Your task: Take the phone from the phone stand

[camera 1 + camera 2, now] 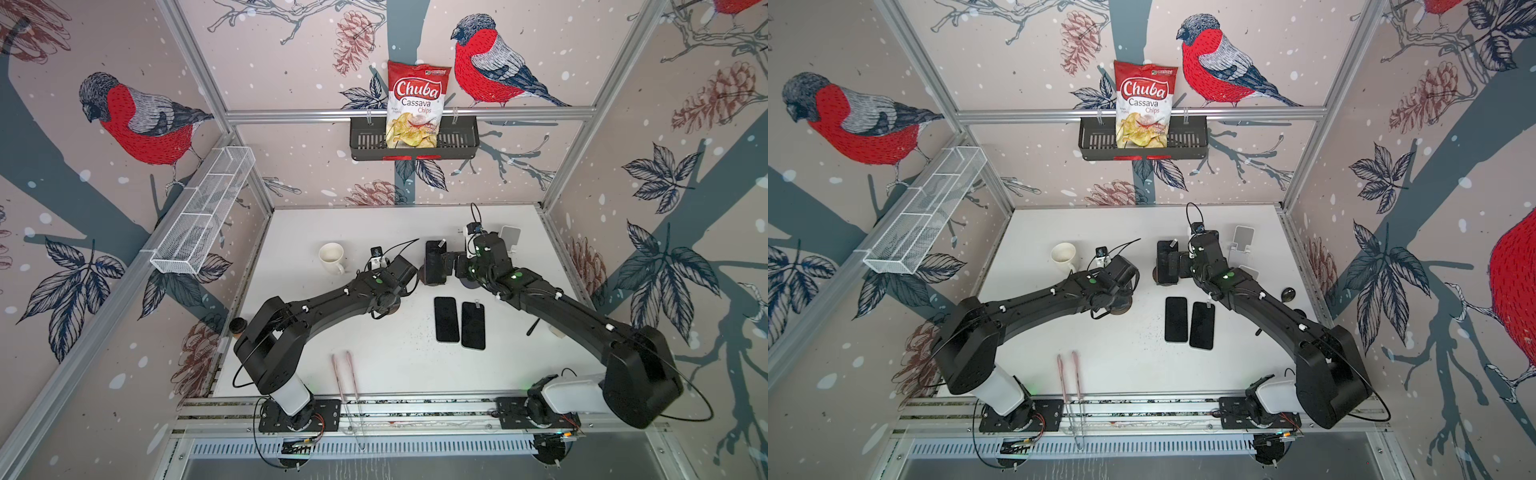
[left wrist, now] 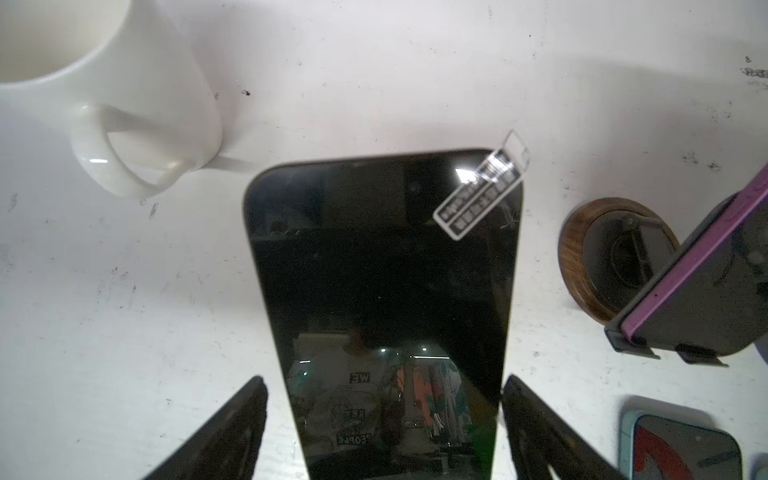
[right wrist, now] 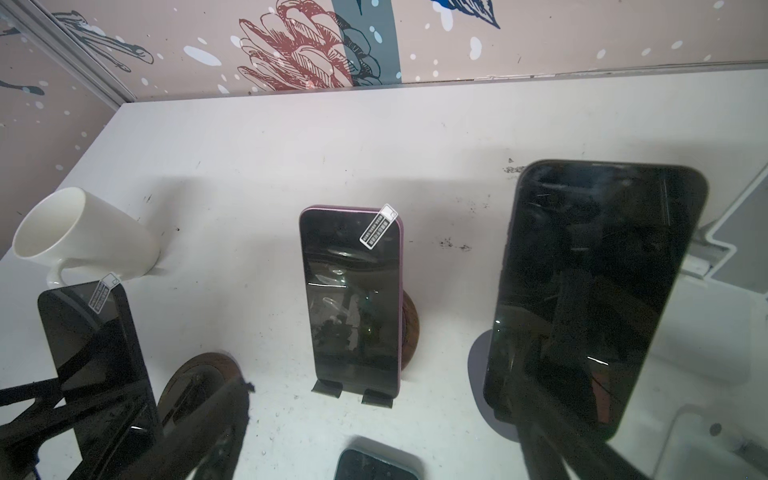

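Phone (image 2: 382, 270) upright, mid desk (image 1: 374, 232) near mug (image 2: 166, 75), straddled by left gripper (image 2: 384, 379); it is not clamped yet. Right gripper (image 3: 384, 415) released. Best: pinch both edges squarely, then lift straight off stand (image 3: 195, 374).

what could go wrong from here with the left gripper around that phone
1. The left gripper straddles the stickered phone low down, with a gap at one finger; the phone may tip or slip when lifted.
2. The white mug and the purple phone on its stand sit close by; a swing could knock them.
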You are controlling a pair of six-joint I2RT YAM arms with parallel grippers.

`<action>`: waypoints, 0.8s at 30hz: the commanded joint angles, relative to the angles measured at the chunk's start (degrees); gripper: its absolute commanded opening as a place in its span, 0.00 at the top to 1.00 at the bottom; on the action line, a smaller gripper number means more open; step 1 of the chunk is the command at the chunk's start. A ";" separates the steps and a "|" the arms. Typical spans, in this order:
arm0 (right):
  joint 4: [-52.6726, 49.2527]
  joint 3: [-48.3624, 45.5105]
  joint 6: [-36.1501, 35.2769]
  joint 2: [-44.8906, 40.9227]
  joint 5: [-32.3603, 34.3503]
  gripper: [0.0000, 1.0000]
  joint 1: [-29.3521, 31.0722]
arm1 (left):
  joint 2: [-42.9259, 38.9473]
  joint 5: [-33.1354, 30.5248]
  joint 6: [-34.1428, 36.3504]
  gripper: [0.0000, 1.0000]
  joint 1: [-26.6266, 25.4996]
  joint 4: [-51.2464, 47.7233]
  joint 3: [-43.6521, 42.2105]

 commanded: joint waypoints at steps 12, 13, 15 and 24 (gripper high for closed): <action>1.85 0.34 0.35 0.76 -1.62 0.01 -0.11 | 1.58 -1.52 -1.94 0.12 0.43 1.84 0.05; 1.83 0.34 0.32 0.72 -1.70 0.01 -0.11 | 1.65 -1.57 -2.05 0.12 0.43 1.93 0.04; 1.75 0.43 0.40 0.86 -1.85 0.01 -0.11 | 1.68 -1.59 -2.20 0.12 0.43 2.11 -0.08; 1.67 0.34 0.37 0.95 -1.97 0.01 -0.20 | 2.39 -1.96 -2.62 0.12 0.43 2.11 -0.15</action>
